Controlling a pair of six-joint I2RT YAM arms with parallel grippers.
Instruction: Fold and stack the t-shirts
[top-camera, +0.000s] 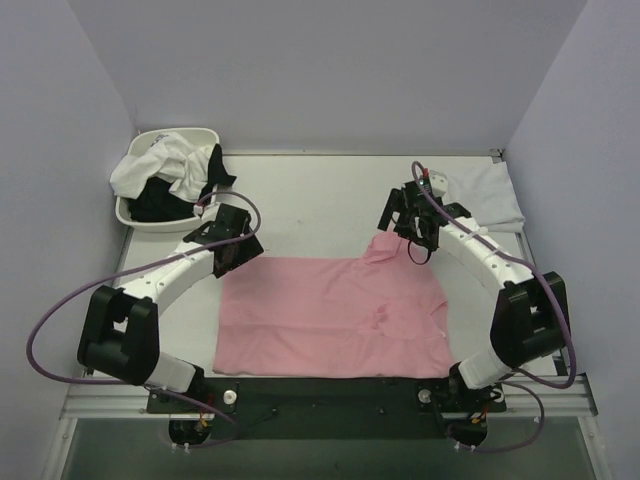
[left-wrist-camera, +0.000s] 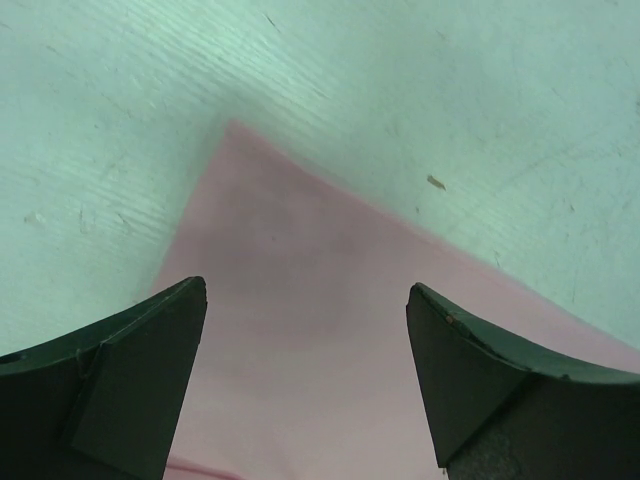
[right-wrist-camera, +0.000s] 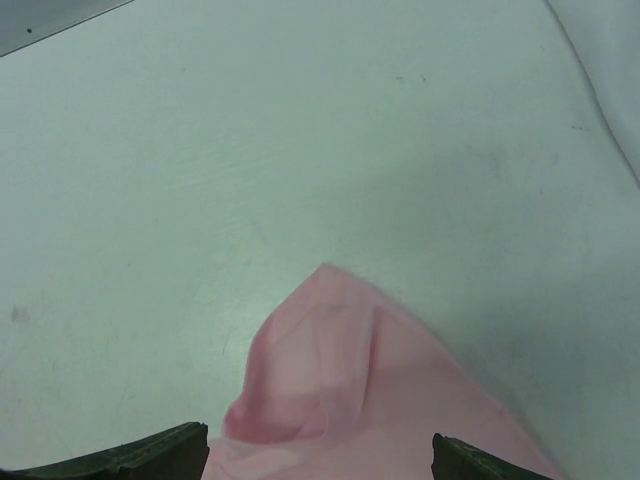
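A light pink t-shirt (top-camera: 335, 315) lies spread flat across the middle of the table. My left gripper (top-camera: 238, 252) hovers open over its far left corner (left-wrist-camera: 300, 300), jaws wide apart with nothing between them. My right gripper (top-camera: 408, 238) is open above the shirt's bunched far right corner (right-wrist-camera: 350, 370); only its fingertips (right-wrist-camera: 150, 458) show at the frame's bottom. White and black t-shirts (top-camera: 175, 178) are piled in the basin at the back left.
A white oval plastic basin (top-camera: 150, 222) stands at the back left, close behind my left arm. A folded white cloth (top-camera: 490, 198) lies at the back right by the right arm; its edge shows in the right wrist view (right-wrist-camera: 610, 60). Walls enclose the table on three sides.
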